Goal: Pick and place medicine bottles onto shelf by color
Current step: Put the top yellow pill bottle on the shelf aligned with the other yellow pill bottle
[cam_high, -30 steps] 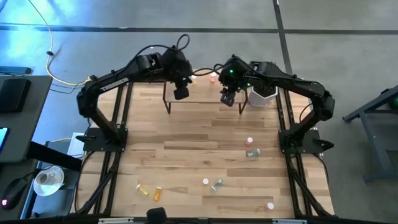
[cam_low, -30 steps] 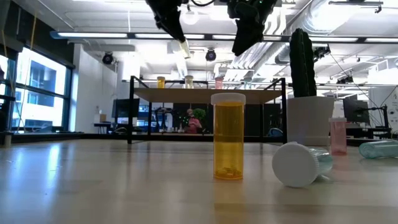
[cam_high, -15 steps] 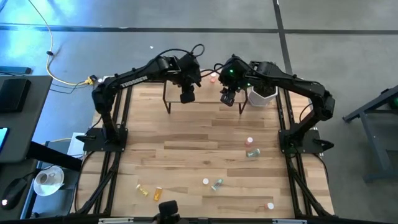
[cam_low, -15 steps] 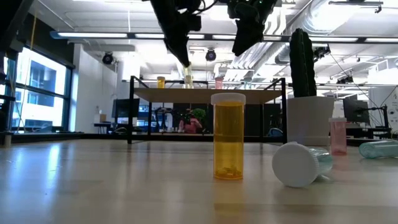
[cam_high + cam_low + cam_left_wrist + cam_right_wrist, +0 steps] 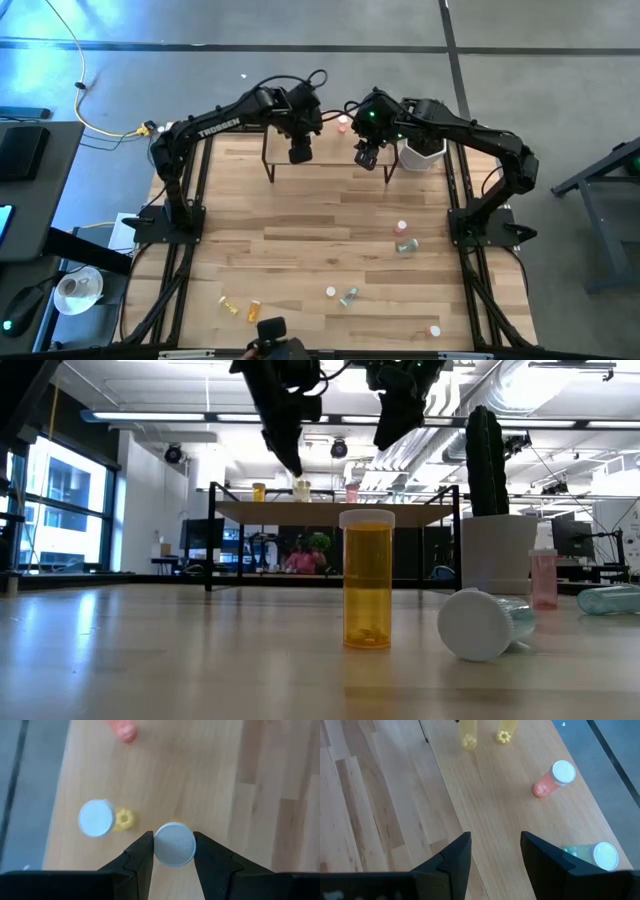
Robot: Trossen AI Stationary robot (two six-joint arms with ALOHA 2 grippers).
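Observation:
The shelf (image 5: pixel 330 140) stands at the table's far side. My left gripper (image 5: pixel 300 152) is over its left half, shut on a pale yellow bottle (image 5: pixel 302 489). A yellow bottle (image 5: pixel 259 491) and a pink bottle (image 5: pixel 351 491) stand on the shelf on their bases. The right wrist view also shows a green bottle (image 5: pixel 592 854) there. My right gripper (image 5: pixel 492 852) hangs open and empty over the shelf's right half (image 5: pixel 366 156). Several more bottles stand or lie on the table, among them an orange one (image 5: pixel 367 580) and a green one (image 5: pixel 485 622) on its side. My left gripper pinches the pale yellow bottle by the rim of its white cap (image 5: pixel 174 844), one finger on each side. The fingers come from above, pointing down. The bottle is upright, with its base on the shelf board (image 5: pixel 330 508).
A white pot with a tall cactus (image 5: pixel 422 155) stands just right of the shelf. Loose bottles lie toward the table's near half, at the right (image 5: pixel 403 238), the middle (image 5: pixel 342 294) and the left (image 5: pixel 240 308). A dark moving shape shows at the near edge (image 5: pixel 272 338).
My left gripper has gone a little toward the table's right edge and down to the shelf with the pale yellow bottle. The bottle hung tilted high above the shelf and now stands upright on it, between the yellow and pink bottles.

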